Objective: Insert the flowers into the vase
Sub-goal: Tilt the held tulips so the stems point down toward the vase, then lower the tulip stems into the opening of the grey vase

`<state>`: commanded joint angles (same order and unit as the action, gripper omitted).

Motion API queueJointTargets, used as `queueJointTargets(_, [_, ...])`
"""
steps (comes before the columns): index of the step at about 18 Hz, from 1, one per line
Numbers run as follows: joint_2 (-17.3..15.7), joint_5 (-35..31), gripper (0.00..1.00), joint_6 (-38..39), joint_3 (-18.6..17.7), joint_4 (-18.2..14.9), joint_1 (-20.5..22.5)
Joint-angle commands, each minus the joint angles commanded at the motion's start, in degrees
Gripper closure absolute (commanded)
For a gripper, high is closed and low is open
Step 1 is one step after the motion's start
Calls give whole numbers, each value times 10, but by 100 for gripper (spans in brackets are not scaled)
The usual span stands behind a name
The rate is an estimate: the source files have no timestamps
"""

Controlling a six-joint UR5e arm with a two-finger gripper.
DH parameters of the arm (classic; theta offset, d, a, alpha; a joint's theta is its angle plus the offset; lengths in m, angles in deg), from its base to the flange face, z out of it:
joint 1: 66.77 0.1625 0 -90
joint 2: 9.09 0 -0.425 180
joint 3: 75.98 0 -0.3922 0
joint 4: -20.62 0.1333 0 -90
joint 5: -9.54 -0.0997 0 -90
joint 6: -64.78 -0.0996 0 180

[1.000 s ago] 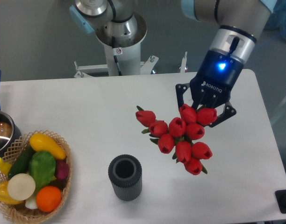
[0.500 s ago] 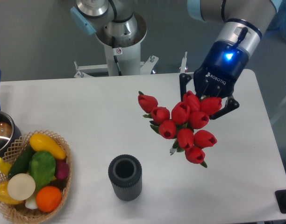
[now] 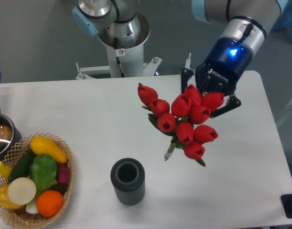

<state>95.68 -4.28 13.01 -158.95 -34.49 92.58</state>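
one vase, ten tulip buds — one basket, one pot

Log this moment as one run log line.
gripper: shut on tulip bunch | bunch: lifted off table, stems pointing down-left | ribbed vase: upright, empty, apart from bunch | step: insert pending

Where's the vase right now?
The vase stands upright near the table's front edge, centre-left in the camera view, right of the vegetable basket and below-left of the flowers held in the gripper.
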Motion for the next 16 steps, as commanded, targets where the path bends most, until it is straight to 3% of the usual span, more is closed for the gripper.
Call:
queueJointTargets(4, [11, 45, 96, -2, 0, 17, -9])
queueJointTargets(9, [34, 44, 93, -3, 0, 36, -36])
queueJointTargets(16, [53, 34, 92, -4, -1, 38, -52])
